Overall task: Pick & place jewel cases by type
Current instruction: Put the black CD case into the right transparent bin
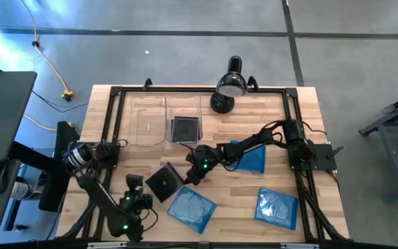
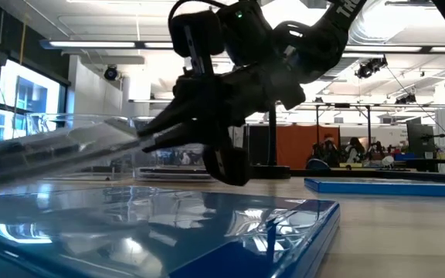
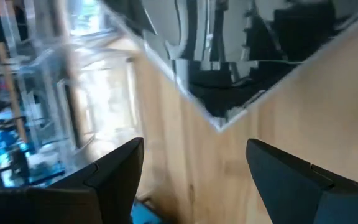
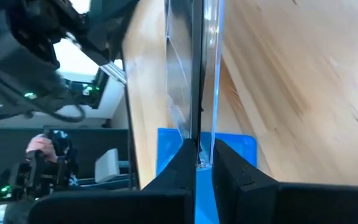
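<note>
A dark jewel case (image 1: 163, 182) with a clear cover is near the table's front centre, and my right gripper (image 1: 187, 176) is shut on it. My left gripper (image 1: 135, 184) stands open just left of that case. In the left wrist view one corner of the case (image 3: 219, 121) shows beyond the open fingers (image 3: 194, 146), untouched. Three blue jewel cases lie flat on the table: one at front centre (image 1: 191, 207), one at front right (image 1: 277, 207), and one partly under the right arm (image 1: 252, 159). Another dark jewel case (image 1: 184, 128) lies in a clear bin. My right gripper pinches the dark case's right-hand edge (image 4: 199, 152) between its two fingers, which close on the thin sides of cover and tray. The fingers come from the table's right, slanting a little downward. The case (image 2: 60, 150) is tilted, its held end higher.
Two clear bins stand at the back, the left one (image 1: 148, 119) with nothing in it and the right one (image 1: 185, 114) holding the dark case. A black lamp (image 1: 230, 86) stands at the back centre. A black frame (image 1: 116, 104) borders the table.
</note>
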